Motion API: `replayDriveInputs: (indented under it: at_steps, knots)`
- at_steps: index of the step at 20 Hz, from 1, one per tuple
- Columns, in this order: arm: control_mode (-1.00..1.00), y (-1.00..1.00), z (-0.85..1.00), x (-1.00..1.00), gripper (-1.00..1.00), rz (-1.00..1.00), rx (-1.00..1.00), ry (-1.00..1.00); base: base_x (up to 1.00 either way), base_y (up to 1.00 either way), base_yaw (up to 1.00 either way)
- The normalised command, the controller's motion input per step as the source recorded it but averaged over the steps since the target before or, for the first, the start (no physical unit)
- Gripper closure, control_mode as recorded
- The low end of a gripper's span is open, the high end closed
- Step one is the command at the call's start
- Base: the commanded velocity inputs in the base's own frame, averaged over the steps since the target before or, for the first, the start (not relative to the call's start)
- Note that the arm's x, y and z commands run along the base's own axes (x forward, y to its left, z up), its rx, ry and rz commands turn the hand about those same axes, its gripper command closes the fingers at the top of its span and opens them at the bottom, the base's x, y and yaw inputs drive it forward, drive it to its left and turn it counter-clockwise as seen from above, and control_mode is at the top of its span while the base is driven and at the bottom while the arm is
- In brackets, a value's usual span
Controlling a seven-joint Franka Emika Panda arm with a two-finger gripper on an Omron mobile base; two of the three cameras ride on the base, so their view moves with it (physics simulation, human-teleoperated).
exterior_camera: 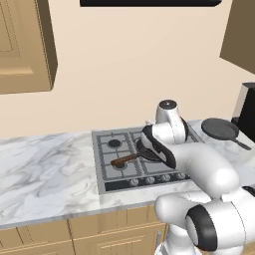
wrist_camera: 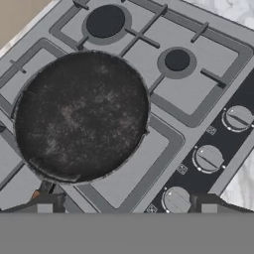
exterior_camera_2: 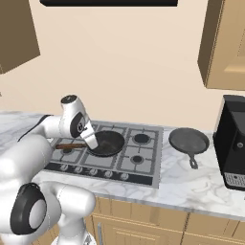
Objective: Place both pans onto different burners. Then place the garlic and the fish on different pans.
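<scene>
The black pan [exterior_camera_2: 110, 142] with its brown wooden handle [exterior_camera_2: 68, 146] rests on the middle burner of the grey cooktop [exterior_camera_2: 143, 165]. From the hand view the pan [wrist_camera: 82, 116] lies just beneath and ahead of my gripper [wrist_camera: 126, 207], which hovers over the handle end, open and holding nothing. The dark grey pan [exterior_camera_2: 188, 139] with a short handle sits on the marble counter right of the cooktop, also seen as the grey pan [exterior_camera: 219, 128]. Two free burners [wrist_camera: 104, 21] [wrist_camera: 177, 60] lie beyond the black pan. The garlic and the fish are out of view.
A black coffee machine [exterior_camera_2: 233, 141] stands on the counter at the far right. Knobs [wrist_camera: 208, 158] line the cooktop's front strip. Wooden cabinets [exterior_camera_2: 225, 43] hang above. A small pale thing [exterior_camera: 148, 121] peeks out behind the arm at the cooktop's back edge; unclear what.
</scene>
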Motion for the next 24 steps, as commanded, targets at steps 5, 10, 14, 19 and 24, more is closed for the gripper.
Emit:
replayDriveInputs:
  at_steps: [5,10,14,19,24]
  knots:
    - [-1.0,-0.19,0.0,-0.21,-1.0,0.09,0.0,0.0,0.0,0.0,0.0]
    - [-1.0,-0.09,0.0,-0.1,-1.0,0.01,0.0,0.0,0.0,0.0,0.0]
    - [1.0,0.0,0.0,0.0,-1.0,0.0,0.0,0.0,0.0,0.0,0.0]
    - [1.0,0.0,0.0,0.0,-1.0,0.0,0.0,0.0,-0.24,-0.01,0.02]
    - [1.0,0.0,0.0,0.0,-1.0,0.0,0.0,0.0,-0.34,-0.03,0.1]
